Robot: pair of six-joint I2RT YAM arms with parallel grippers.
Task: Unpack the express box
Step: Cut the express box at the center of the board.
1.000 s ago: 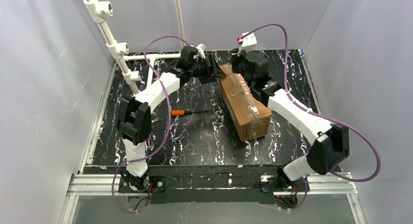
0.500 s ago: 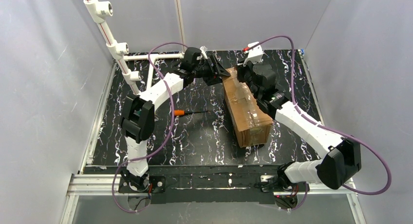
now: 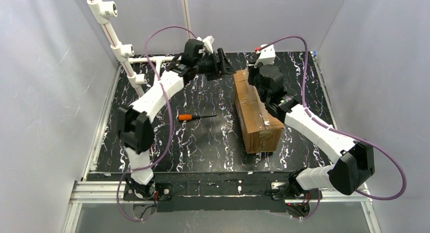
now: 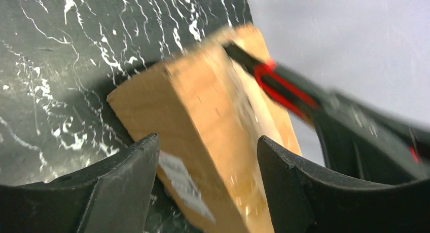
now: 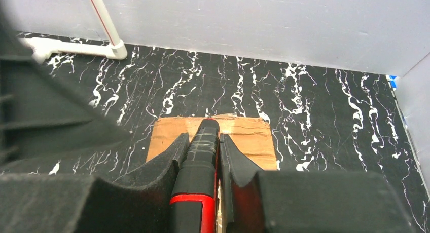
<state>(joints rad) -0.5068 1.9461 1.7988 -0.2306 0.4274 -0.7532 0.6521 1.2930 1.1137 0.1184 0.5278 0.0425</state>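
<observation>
The express box point(image 3: 256, 114), a long brown taped carton, lies lengthwise on the black marbled table right of centre. Its white label point(image 4: 185, 185) faces left. My right gripper point(image 3: 253, 77) hovers over the box's far end, shut on a black and red utility knife point(image 5: 205, 142) whose tip points at the box top point(image 5: 243, 134). My left gripper point(image 3: 226, 68) stands open just left of the box's far corner, apart from it. In the left wrist view the box point(image 4: 218, 116) shows beyond the open left gripper point(image 4: 208, 142), with the knife point(image 4: 276, 83) above it.
A screwdriver with an orange handle point(image 3: 195, 116) lies on the table left of the box. White pipe framing point(image 3: 147, 66) stands at the back left corner. Grey walls close in the table on three sides.
My left gripper has drawn back from the box's far corner and opened wider. The box has swung to lie straighter, and the right gripper with the knife has shifted slightly right.
</observation>
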